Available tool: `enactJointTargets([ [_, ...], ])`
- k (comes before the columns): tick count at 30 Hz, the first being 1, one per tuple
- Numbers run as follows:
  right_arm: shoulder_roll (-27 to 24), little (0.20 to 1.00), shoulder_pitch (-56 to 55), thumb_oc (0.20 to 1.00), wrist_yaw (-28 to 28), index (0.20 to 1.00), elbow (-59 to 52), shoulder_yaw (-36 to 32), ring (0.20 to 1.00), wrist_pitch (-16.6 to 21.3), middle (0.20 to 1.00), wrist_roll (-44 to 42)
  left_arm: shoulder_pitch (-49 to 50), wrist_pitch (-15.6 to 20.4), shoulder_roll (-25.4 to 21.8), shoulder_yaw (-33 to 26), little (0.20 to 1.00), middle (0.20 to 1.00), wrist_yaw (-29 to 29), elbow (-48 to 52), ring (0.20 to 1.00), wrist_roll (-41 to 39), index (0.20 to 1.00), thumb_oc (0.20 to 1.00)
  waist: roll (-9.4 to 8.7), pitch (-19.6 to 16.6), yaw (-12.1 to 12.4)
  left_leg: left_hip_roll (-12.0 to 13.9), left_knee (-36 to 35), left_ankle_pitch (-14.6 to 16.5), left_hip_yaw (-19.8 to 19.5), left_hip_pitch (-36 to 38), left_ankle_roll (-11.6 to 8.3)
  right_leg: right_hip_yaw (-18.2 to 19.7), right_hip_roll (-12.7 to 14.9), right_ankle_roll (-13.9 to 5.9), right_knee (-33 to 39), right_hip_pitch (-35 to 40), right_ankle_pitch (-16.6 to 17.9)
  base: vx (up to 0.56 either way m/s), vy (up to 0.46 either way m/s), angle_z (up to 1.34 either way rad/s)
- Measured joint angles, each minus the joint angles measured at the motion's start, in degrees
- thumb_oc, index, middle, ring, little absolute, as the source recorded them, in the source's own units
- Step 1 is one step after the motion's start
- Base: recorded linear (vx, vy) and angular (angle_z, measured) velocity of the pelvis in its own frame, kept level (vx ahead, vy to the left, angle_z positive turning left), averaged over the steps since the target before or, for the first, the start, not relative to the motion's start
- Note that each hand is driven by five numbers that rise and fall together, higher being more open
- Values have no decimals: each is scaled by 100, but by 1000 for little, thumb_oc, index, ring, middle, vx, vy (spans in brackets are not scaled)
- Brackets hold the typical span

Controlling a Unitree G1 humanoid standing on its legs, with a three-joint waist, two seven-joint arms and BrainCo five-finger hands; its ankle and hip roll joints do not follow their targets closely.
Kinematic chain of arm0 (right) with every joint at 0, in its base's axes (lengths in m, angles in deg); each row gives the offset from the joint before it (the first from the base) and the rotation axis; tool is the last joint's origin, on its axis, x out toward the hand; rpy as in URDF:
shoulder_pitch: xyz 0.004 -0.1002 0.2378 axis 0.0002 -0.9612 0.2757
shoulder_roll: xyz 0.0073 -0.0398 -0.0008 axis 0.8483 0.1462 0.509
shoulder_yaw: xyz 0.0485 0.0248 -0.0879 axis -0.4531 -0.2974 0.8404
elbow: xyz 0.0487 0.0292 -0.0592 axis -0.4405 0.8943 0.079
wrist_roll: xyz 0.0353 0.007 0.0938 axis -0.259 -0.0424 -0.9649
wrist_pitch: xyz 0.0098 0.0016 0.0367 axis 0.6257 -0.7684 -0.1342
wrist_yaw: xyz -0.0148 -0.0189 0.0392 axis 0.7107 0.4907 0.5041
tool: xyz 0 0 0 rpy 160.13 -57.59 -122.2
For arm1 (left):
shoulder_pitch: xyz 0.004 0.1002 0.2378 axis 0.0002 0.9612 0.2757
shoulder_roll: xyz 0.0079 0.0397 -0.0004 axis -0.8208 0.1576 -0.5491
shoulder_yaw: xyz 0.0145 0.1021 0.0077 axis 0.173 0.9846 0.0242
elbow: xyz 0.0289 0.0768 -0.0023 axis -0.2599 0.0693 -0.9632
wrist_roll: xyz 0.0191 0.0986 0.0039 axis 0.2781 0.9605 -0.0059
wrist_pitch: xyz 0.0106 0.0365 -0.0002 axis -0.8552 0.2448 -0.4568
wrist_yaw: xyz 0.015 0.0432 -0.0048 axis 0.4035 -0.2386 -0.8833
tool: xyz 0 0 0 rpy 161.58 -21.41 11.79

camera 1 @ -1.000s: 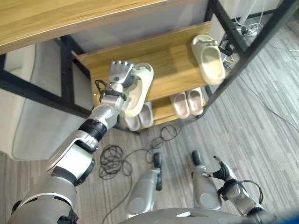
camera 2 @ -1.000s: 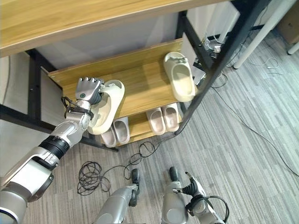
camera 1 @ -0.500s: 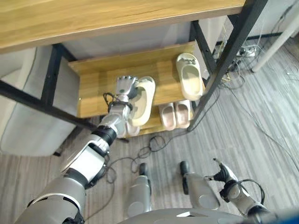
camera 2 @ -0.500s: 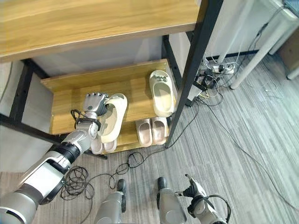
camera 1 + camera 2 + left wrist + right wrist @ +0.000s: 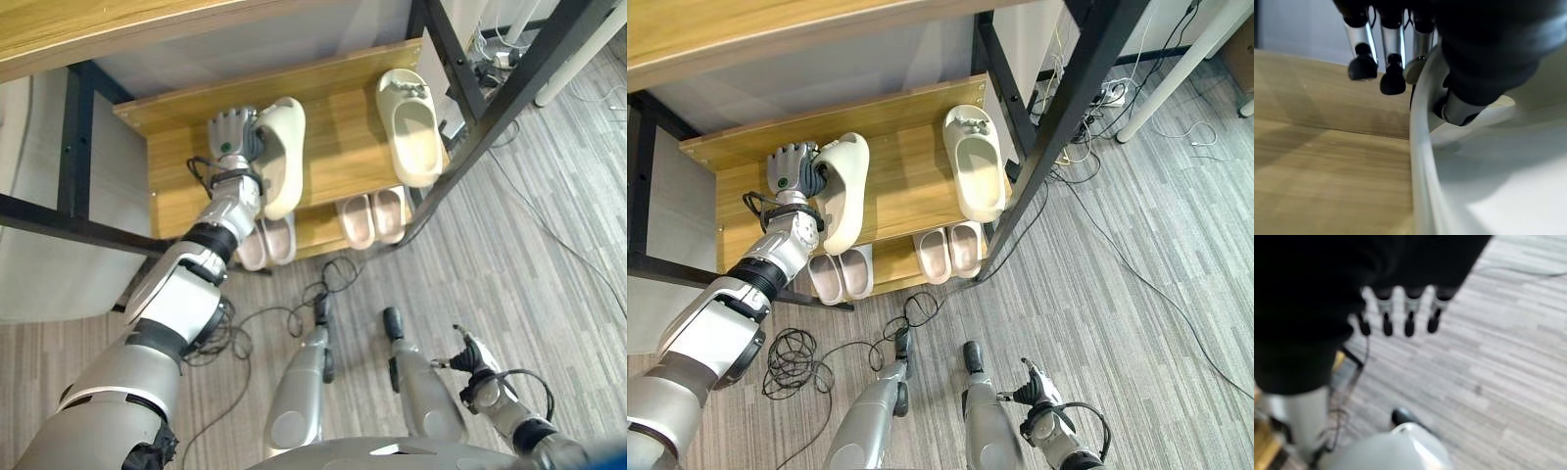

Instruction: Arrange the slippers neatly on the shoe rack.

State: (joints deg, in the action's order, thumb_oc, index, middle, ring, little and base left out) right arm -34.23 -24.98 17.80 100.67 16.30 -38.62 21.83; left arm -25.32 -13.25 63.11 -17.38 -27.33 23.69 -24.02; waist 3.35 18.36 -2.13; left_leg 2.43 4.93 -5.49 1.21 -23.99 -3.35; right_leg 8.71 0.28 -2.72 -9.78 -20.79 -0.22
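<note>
Down at the near edge of the eye views, the right hand (image 5: 474, 364) hung low beside the robot over the grey striped floor (image 5: 1136, 323); in its own wrist view (image 5: 1396, 313) its fingers pointed down, straight and relaxed, holding nothing. Further out, the left arm reached up and forward from the lower left, nearly straight, toward the shoe rack (image 5: 343, 157). On the rack's lower shelf, two pairs of pale slippers (image 5: 948, 251) sat side by side, toes inward. Above them, on the wooden middle shelf, the left hand (image 5: 792, 170) gripped a cream slipper (image 5: 844, 186) along its left side: the wrist view showed the thumb (image 5: 1459, 105) tucked inside the slipper's rim (image 5: 1422, 161) and the fingers (image 5: 1393, 78) curled down outside it above the shelf boards. The slipper lay lengthwise, heel end overhanging the shelf's front edge, tilted a little. Well apart on the right of the same shelf, a second cream slipper (image 5: 411, 127) rested flat, toe toward the back. The rack's top board (image 5: 774, 29) spanned above.
</note>
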Motion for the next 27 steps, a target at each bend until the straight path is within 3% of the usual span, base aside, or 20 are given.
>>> enactJointTargets([
  [11, -6, 1000, 60, 1000, 7, 1000, -98, 69, 1000, 88, 1000, 1, -633, -181, 12, 431, 200, 200, 3, -266, 200, 63, 200, 200, -93, 36, -92, 11, -92, -4, 5, -283, -2, 18, -10, -72, 102, -311, 110, -9, 17, -2],
  [27, -10, 1000, 189, 1000, -66, 1000, -95, 202, 1000, 85, 1000, 0, -1094, -291, 285, 394, 200, 200, -13, -897, 200, -148, 200, 200, -93, 38, -159, 7, -194, 3, 10, -369, -11, 31, -6, -73, 189, -394, 110, 7, -1, 1],
])
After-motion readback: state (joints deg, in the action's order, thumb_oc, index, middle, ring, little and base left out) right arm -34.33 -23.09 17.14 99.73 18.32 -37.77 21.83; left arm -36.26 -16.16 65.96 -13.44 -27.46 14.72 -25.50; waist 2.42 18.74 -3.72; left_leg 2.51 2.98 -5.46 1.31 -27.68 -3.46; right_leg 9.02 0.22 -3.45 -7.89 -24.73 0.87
